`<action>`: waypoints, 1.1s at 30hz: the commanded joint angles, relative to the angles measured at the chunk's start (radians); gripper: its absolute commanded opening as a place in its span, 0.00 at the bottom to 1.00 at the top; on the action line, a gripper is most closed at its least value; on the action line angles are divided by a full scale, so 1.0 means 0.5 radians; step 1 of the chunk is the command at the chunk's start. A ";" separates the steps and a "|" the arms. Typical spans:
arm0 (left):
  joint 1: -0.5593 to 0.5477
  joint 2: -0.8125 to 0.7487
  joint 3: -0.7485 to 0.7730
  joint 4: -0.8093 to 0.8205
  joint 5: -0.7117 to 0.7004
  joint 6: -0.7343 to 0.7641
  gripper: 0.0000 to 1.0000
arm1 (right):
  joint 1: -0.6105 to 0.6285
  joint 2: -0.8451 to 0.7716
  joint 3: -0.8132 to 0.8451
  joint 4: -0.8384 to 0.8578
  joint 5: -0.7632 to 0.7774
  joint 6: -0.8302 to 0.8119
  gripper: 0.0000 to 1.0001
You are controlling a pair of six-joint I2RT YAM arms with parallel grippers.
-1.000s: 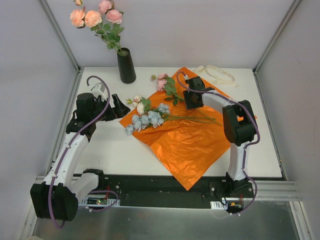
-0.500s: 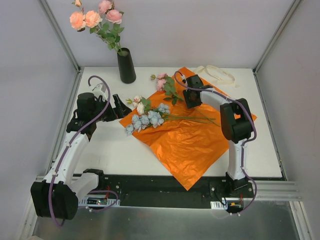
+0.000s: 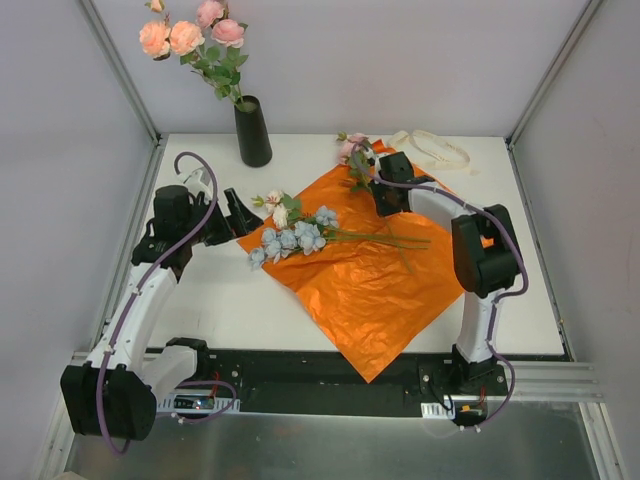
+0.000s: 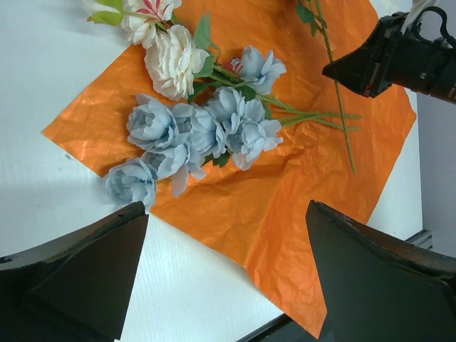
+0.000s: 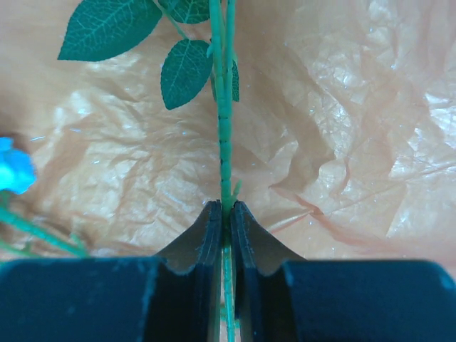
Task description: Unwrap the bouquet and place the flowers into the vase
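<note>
Left gripper (image 3: pixel 237 213): jaws spread wide, nothing held; parked just left of the loose blooms, judged ready for a later pick.
Vase (image 3: pixel 252 132): one, upright beyond the paper's left corner; four open roses (image 3: pixel 190 30), pink and peach, are already stood in it.
Loose flowers (image 4: pixel 206 128): laid on the paper, stems pointing right; about six blue blooms and two cream ones are counted.
Orange paper (image 3: pixel 380 290): one sheet, spread flat, so the bouquet is judged unwrapped.
Right gripper (image 5: pixel 222 214): clamped on the green stem (image 5: pixel 225 142) of one pink rose (image 3: pixel 352 147), presumably for carrying to the vase.
Ribbon (image 3: pixel 435 150): one, cast aside at the far edge.
</note>
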 commanded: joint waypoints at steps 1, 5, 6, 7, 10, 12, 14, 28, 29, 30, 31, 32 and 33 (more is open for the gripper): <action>-0.014 -0.023 0.155 -0.016 0.058 0.015 0.97 | 0.000 -0.295 -0.048 0.168 -0.175 -0.022 0.00; -0.014 0.078 0.299 -0.019 0.171 0.018 0.95 | 0.043 -0.469 -0.097 0.166 -0.206 0.042 0.00; -0.014 0.124 0.351 -0.019 0.229 0.028 0.93 | 0.055 -0.522 -0.115 0.166 -0.224 0.075 0.00; -0.014 0.179 0.397 -0.016 0.285 0.003 0.92 | 0.073 -0.580 -0.137 0.172 -0.267 0.109 0.00; -0.014 0.351 0.517 -0.004 0.420 -0.138 0.92 | 0.177 -0.736 -0.217 0.217 -0.286 0.195 0.00; -0.017 0.471 0.615 0.036 0.551 -0.208 0.91 | 0.254 -0.838 -0.263 0.263 -0.283 0.272 0.00; -0.023 0.593 0.713 0.061 0.702 -0.282 0.89 | 0.331 -0.930 -0.303 0.303 -0.301 0.351 0.00; -0.379 0.796 0.647 1.011 0.488 -0.681 0.67 | 0.736 -1.255 -0.524 0.663 -0.375 0.757 0.00; -0.404 0.799 0.610 1.106 0.476 -0.699 0.66 | 0.745 -1.258 -0.527 0.659 -0.375 0.754 0.00; -0.428 0.802 0.597 1.134 0.451 -0.700 0.64 | 0.758 -1.258 -0.530 0.653 -0.372 0.748 0.00; -0.443 0.812 0.591 1.138 0.424 -0.678 0.63 | 0.770 -1.268 -0.533 0.650 -0.369 0.754 0.00; -0.453 0.821 0.588 1.138 0.399 -0.660 0.61 | 0.776 -1.271 -0.539 0.650 -0.366 0.754 0.00; -0.459 0.833 0.585 1.138 0.387 -0.654 0.58 | 0.788 -1.280 -0.554 0.656 -0.360 0.754 0.00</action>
